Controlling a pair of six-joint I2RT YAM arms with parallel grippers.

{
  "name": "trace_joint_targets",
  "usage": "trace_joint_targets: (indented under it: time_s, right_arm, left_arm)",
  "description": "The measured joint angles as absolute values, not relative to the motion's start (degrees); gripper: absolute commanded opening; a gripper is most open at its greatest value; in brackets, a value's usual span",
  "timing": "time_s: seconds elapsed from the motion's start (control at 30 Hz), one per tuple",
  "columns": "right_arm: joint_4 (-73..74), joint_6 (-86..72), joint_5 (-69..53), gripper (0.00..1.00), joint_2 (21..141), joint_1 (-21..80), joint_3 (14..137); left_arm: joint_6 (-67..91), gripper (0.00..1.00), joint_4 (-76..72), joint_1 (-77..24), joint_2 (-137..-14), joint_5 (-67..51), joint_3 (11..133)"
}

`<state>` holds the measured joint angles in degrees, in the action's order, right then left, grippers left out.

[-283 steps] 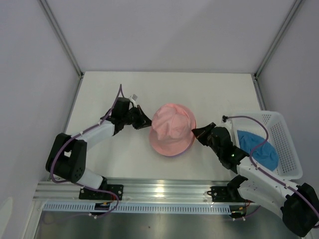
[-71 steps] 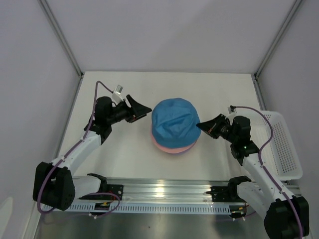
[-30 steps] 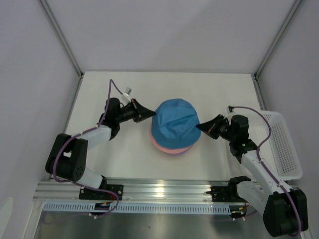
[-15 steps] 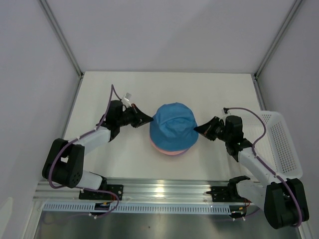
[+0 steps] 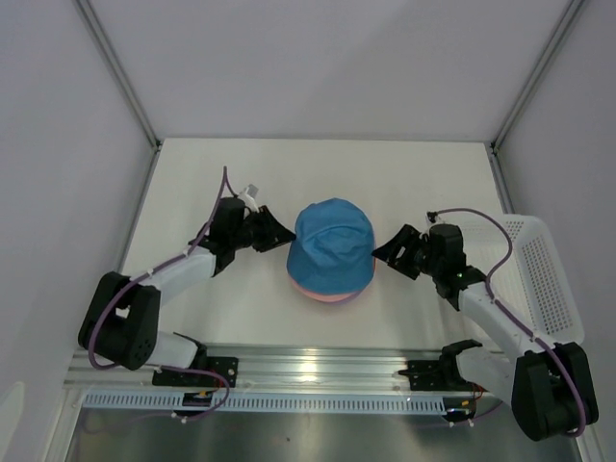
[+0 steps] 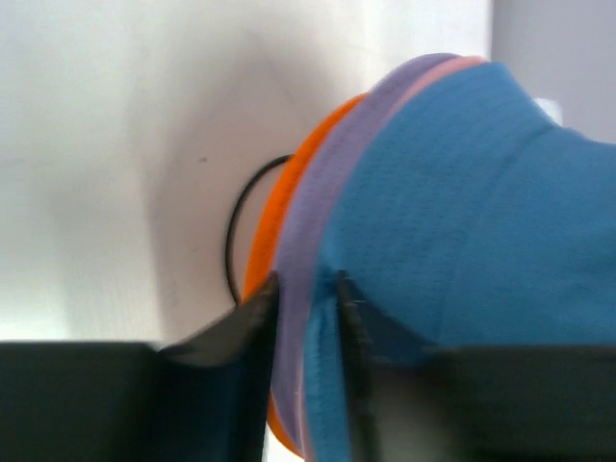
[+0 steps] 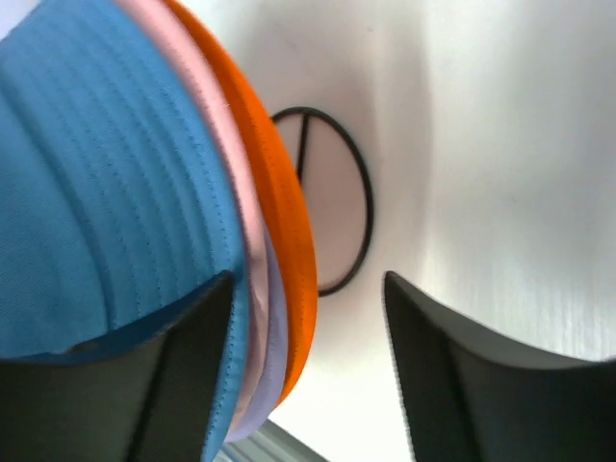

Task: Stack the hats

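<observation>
1. Jaws first: left gripper is open just a crack with the purple hat brim edge in the gap. Can't tell if it's actually pinching. Right gripper gapes wide, holding nothing.
2. Stack of hats sits dead centre of the top view, blue hat on top, orange hat lowest.
3. Fabric looks soft, light and floppy, so I'd pinch brims, not crowns.

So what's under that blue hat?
Brims of a pink hat, a purple hat and an orange hat peek out beneath the blue hat, above a black wire ring. Their crowns are covered.
</observation>
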<state>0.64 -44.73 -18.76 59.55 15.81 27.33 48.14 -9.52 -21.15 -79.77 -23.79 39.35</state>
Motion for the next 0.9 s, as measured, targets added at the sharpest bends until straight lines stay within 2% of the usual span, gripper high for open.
trace_joint_targets:
  time_s: [0.03,0.1,0.13,0.2,0.3,0.67,0.77,0.9]
  right_arm:
    - [3.20,-43.38,-18.15,0.77,59.55,15.86,28.60]
    - [7.68,-41.17,-17.06,0.80,59.57,15.86,31.90]
    - [9.47,-39.94,-16.60,0.80,59.59,15.86,34.15]
    - [13.37,-37.26,-15.62,0.86,59.70,15.46,39.46]
    - [17.45,-34.17,-14.94,0.99,60.07,14.26,46.94]
    - [36.32,-21.50,-10.90,1.00,66.98,-0.08,79.42]
    - [38.61,-19.14,-9.63,0.99,67.88,-1.76,82.78]
    - [41.43,-17.08,-8.29,1.00,66.67,-3.22,82.17]
  left_arm:
    - [47.24,0.53,-7.53,-21.15,-79.42,-23.03,39.70]
    - [45.01,0.70,-3.18,-21.10,-78.76,-21.30,41.10]
    - [43.94,0.89,-0.62,-21.10,-78.22,-20.38,42.17]
    - [41.65,0.99,5.17,-21.10,-76.82,-18.48,45.63]
    - [38.57,0.99,11.77,-21.12,-72.97,-15.62,51.81]
    - [23.88,1.00,35.40,-21.15,-55.59,1.39,79.53]
    - [20.93,0.99,39.79,-21.15,-50.39,5.08,82.76]
    - [19.03,1.00,45.67,-21.15,-42.06,9.21,80.31]
